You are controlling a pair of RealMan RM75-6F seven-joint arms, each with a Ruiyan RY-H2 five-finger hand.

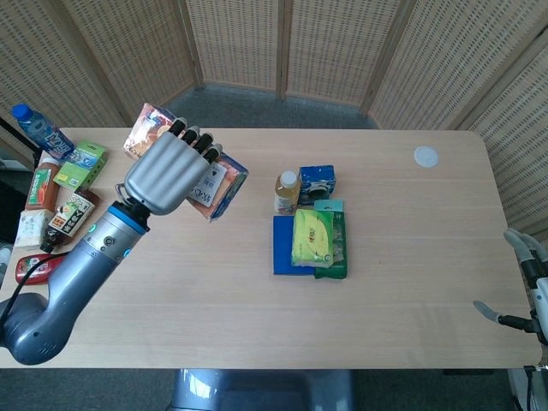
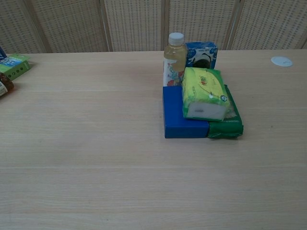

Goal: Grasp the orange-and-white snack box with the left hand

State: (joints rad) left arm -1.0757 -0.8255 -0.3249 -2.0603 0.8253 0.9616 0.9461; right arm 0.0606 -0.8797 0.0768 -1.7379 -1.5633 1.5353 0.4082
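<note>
My left hand (image 1: 168, 175) grips the orange-and-white snack box (image 1: 219, 187) and holds it high above the table's left half in the head view. The fingers wrap over the box's top, so only its two ends show past the hand. Neither the box nor the left hand appears in the chest view. My right hand (image 1: 524, 282) shows only partly at the right edge of the head view, off the table; how its fingers lie is unclear.
A blue box (image 2: 177, 112), yellow pack (image 2: 204, 93), green pack (image 2: 230, 120), juice bottle (image 2: 173, 60) and blue carton (image 2: 201, 53) cluster at the table's centre. Several bottles and packs (image 1: 60, 201) line the left edge. A white disc (image 1: 425, 157) lies far right.
</note>
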